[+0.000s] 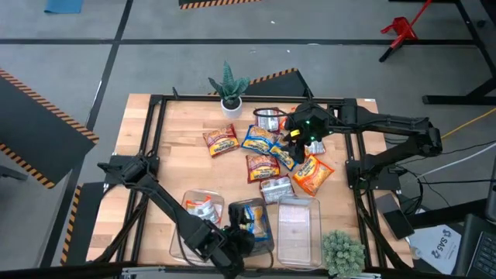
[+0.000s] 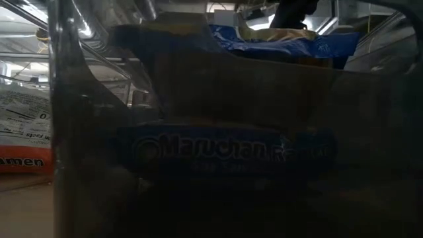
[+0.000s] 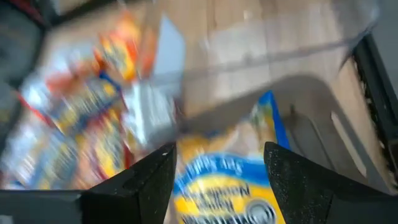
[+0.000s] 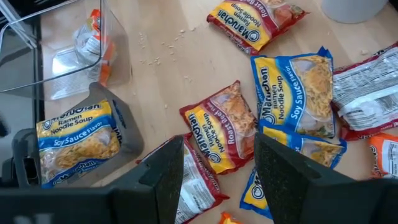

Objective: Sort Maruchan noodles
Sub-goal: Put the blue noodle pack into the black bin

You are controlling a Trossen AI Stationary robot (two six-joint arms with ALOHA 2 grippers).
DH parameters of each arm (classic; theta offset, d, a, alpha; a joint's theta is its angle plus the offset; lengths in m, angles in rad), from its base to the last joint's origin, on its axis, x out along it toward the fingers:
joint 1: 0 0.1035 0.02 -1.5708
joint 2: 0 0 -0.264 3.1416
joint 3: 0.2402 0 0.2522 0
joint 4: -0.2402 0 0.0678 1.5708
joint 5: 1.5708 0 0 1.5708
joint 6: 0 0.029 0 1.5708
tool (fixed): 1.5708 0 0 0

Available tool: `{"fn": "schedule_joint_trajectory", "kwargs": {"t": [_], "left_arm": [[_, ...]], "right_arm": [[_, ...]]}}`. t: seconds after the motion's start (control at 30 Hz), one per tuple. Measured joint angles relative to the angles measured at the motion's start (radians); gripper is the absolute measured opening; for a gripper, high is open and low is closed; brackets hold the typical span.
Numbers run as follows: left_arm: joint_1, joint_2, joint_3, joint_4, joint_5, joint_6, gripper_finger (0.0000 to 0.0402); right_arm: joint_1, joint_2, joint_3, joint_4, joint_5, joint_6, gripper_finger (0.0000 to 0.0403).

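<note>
Several Maruchan packets lie loose on the table's middle (image 1: 262, 165): blue-and-yellow (image 4: 298, 93), red-and-silver (image 4: 221, 127) and orange (image 1: 312, 173). Two clear bins and a smoky grey one between them stand along the near edge. The left bin (image 1: 180, 232) holds an orange-and-silver packet (image 1: 203, 208). The middle bin (image 4: 127, 134) holds blue-and-yellow packets (image 4: 78, 140); in the low view one lies flat (image 2: 225, 149) and another sits tilted above it (image 2: 284, 39). My left gripper (image 3: 221, 177) is open over the middle bin, a finger on either side of the top packet (image 3: 224, 186). My right gripper (image 4: 219, 165) hovers open above the loose pile. My left gripper comes at the top blue-and-yellow packet (image 3: 217, 168) from above, its open fingers (image 3: 146, 180) standing at the packet's two long sides. I cannot tell whether they touch it. The packet rests in the middle bin.
The right bin (image 1: 298, 225) stands beside the middle one. A potted plant (image 1: 229, 85) stands at the far edge and a green bushy plant (image 1: 341, 252) at the near right corner. The black frame rails (image 1: 155, 139) border the wooden top.
</note>
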Motion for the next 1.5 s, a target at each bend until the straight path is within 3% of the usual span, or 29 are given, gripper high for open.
{"fn": "schedule_joint_trajectory", "kwargs": {"t": [0.1, 0.33, 0.47, 0.7, 1.03, 1.27, 1.5], "left_arm": [[0.022, -0.014, -0.011, -0.046, 0.073, -0.107, 0.0235], [0.081, -0.141, -0.019, -0.159, 0.045, -0.13, 0.0234], [0.147, -0.234, -0.019, -0.153, 0.067, -0.04, 0.0234], [0.287, -0.398, -0.02, -0.114, 0.258, 0.14, 0.0234], [0.492, -0.578, -0.02, -0.11, 0.528, 0.341, 0.0234], [0.581, -0.627, -0.02, -0.113, 0.557, 0.442, 0.0234], [0.647, -0.628, -0.02, -0.108, 0.557, 0.436, 0.0234]], "right_arm": [[0.0, -0.002, 0.0, 0.0, 0.0, 0.0, 0.0179], [0.0, -0.005, 0.0, -0.004, 0.03, -0.001, 0.0179], [0.0, -0.005, -0.004, -0.004, 0.103, -0.044, 0.0179], [-0.001, 0.013, -0.048, -0.013, 0.185, -0.333, 0.0179], [-0.094, 0.227, -0.051, 0.008, 0.152, -0.66, 0.0179], [-0.142, 0.345, -0.051, 0.006, 0.101, -0.791, 0.0179], [-0.139, 0.423, -0.051, 0.041, 0.106, -0.908, 0.0198]]}}
